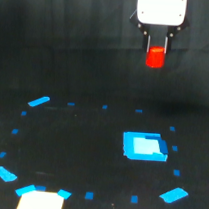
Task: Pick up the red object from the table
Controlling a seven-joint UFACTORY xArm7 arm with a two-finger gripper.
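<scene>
Red object (156, 56) is the goal, and it sits far back and high in the exterior view, off the table. Nearest the camera, a pale rectangular patch (40, 201) touches the bottom edge. Beyond it spreads the table (80, 141) — wide, black, dotted with small blue tape marks (38, 102) in a rough ring. A larger blue block (144, 146) lies flat inside the ring, toward the view's right. Farthest back, the white gripper (157, 49) hangs from the top, its two thin fingers closed against the small red piece, which pokes out below them. Only the upper part appears pinched — so a jolt or a slackened grip could likely let it slip and fall.
</scene>
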